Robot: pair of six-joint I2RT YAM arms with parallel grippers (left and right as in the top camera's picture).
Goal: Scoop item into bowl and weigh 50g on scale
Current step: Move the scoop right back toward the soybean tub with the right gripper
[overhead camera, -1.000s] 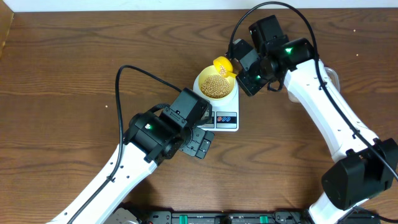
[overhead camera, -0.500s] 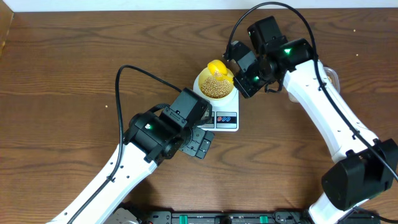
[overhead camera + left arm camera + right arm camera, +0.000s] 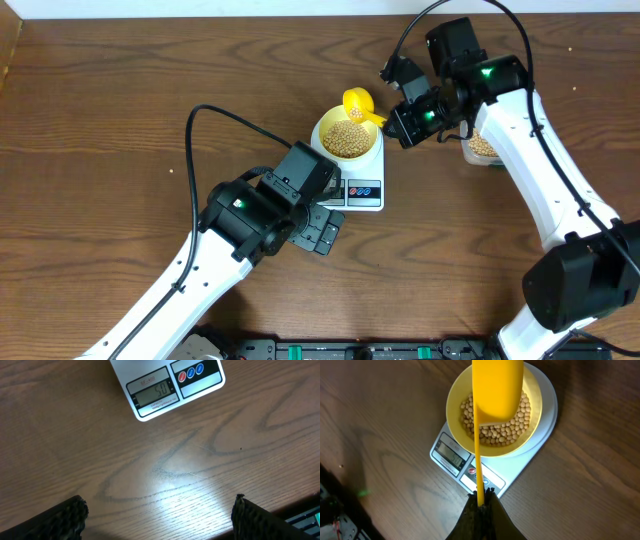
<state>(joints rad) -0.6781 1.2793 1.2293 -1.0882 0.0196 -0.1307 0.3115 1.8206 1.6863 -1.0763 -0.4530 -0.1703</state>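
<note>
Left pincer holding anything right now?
No, in the left wrist view the left pincer is open, fingers wide apart over the brown wooden table, nothing between them.

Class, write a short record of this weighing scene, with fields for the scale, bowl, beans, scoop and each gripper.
scale: white, on the wooden table; display appears to read 50
bowl: pale yellow, standing on the scale
beans: tan, piled inside the bowl
scoop: yellow, held over the bowl
right gripper: shut on the scoop's handle
left gripper: open, empty, above the table in front of the scale
</note>
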